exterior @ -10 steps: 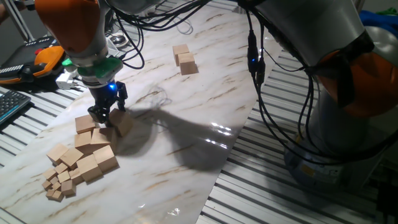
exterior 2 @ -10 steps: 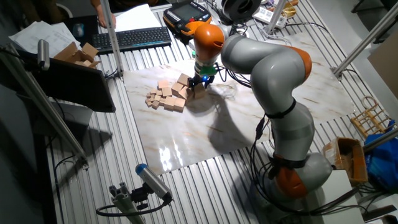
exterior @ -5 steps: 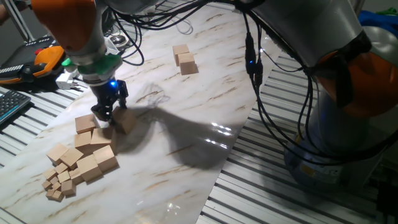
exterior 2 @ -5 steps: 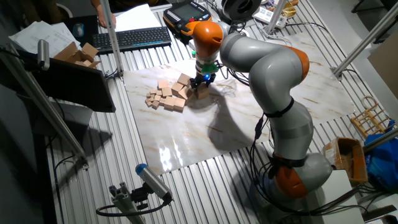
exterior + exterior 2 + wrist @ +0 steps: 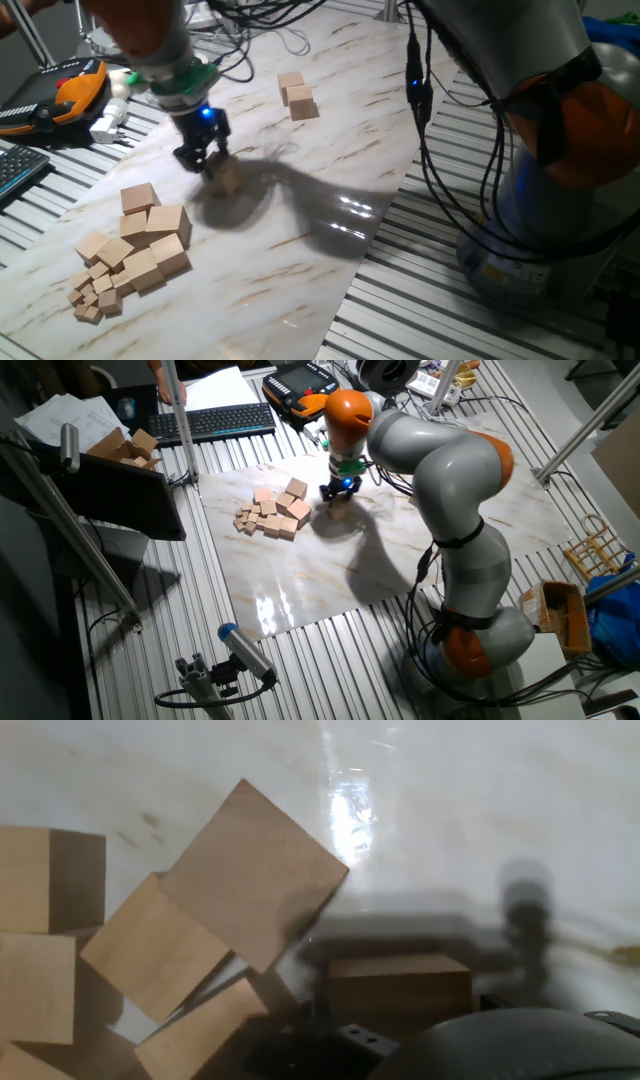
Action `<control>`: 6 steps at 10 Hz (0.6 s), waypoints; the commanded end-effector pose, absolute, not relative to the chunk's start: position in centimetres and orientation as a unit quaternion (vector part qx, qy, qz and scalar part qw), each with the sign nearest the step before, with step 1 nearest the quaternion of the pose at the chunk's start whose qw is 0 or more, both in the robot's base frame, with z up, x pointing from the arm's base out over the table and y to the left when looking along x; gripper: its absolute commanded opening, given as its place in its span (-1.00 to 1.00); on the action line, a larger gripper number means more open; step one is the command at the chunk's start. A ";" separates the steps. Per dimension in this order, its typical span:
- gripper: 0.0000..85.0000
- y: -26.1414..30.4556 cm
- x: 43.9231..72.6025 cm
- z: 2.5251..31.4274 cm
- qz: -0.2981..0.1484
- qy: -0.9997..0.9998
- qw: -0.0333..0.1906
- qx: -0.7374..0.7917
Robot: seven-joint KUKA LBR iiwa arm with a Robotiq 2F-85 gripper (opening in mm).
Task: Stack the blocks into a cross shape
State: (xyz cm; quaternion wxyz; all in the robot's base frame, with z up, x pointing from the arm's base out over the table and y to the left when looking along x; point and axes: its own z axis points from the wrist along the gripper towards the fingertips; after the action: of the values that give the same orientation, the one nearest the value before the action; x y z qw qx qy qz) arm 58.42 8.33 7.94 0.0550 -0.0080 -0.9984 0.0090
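bright overhead light | glare on marble table (image 5: 350,215) | arm (image 5: 150,30) motion-blurred | hand view soft, shadowed below

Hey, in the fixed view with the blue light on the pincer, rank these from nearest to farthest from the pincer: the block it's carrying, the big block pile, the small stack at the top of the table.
1. The carried block, right at the pincer.
2. The block pile, lower left.
3. The small stack, upper right.

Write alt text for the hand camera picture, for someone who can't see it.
Looking down past the claw, which grips a tan wooden block low in the frame above a glossy marble tabletop. To the left lies a loose cluster of larger-looking wooden blocks, several turned at angles.
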 end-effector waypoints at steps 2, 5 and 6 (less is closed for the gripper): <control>-1.00 3.3 57.7 8.5 0.014 -0.997 0.065 -0.046; -1.00 0.4 56.8 9.0 0.045 -0.994 0.066 -0.079; -1.00 -0.3 56.8 9.0 0.053 -0.992 0.069 -0.096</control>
State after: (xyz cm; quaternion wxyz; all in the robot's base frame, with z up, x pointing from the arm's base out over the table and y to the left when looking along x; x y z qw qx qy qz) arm 56.79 2.17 9.03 0.0701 -0.0930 -0.9917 0.0539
